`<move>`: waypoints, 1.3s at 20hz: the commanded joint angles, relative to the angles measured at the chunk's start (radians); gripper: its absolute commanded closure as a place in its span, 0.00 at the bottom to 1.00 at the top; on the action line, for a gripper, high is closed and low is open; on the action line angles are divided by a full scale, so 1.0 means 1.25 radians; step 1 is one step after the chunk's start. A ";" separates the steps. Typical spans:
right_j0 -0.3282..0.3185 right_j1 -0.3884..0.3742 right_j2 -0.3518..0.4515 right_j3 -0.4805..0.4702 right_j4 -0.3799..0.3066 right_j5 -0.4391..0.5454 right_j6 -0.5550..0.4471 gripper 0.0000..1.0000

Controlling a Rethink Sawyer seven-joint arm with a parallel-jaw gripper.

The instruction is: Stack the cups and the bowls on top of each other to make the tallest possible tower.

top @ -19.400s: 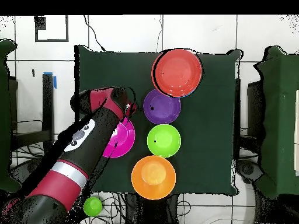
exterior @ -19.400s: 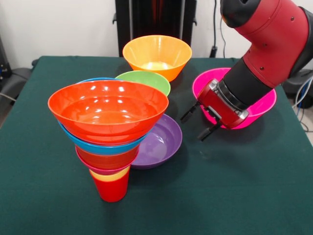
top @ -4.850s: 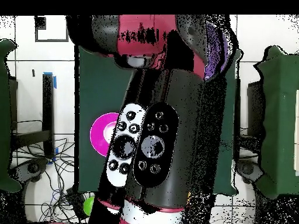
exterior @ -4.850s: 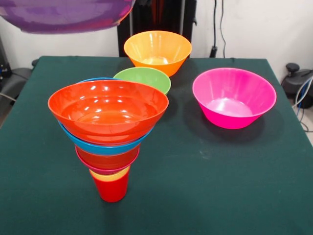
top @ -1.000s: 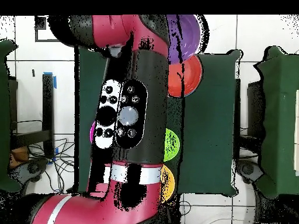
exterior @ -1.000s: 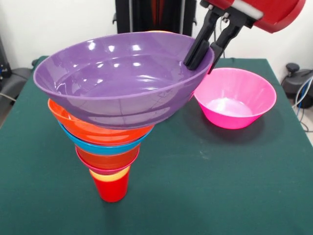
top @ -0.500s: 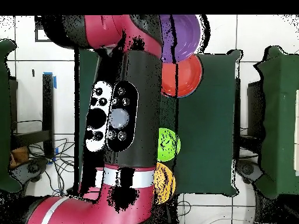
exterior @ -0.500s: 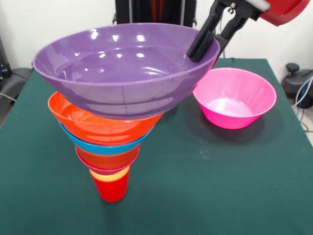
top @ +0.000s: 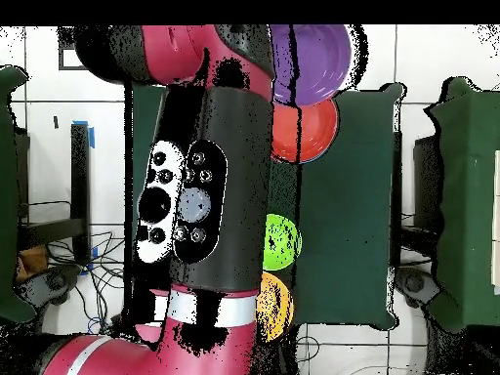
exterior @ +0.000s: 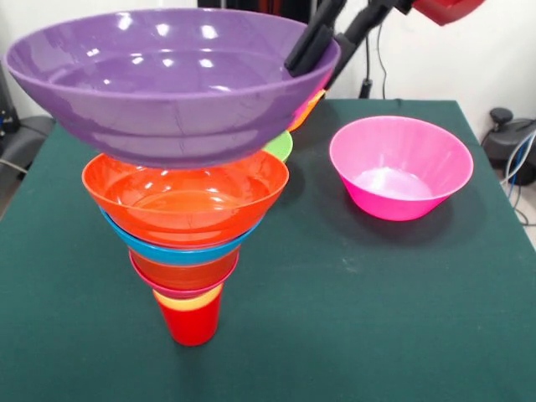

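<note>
The tower (exterior: 186,251) stands at the front left: red cup (exterior: 191,323) as base, a yellow cup rim, then crimson-pink, orange, blue and orange-red bowls (exterior: 184,198) widening upward. My gripper (exterior: 322,42) is shut on the right rim of the big purple bowl (exterior: 167,79), one finger inside and one outside. The bowl hangs just above the tower's top bowl and a little left of it, apart from it. In the overhead view the purple bowl (top: 312,63) lies beside the orange-red bowl (top: 303,132).
A magenta-pink bowl (exterior: 400,167) sits at the right. A green bowl (exterior: 281,144) and a light orange bowl (exterior: 306,107) peek out behind the purple bowl; both show in the overhead view (top: 281,239), (top: 276,305). The arm (top: 195,195) covers the table's left part.
The gripper has brought the purple bowl down and to the right in the front view, over the tower's top bowl, which is now partly hidden.
</note>
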 commanded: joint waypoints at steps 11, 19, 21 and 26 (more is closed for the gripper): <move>0.008 -0.096 0.041 0.221 -0.079 -0.046 -0.198 1.00; -0.001 -0.117 0.070 0.311 -0.070 -0.117 -0.172 1.00; -0.003 -0.122 0.075 0.332 -0.068 -0.134 -0.167 1.00; 0.000 -0.135 0.077 0.375 -0.066 -0.168 -0.144 1.00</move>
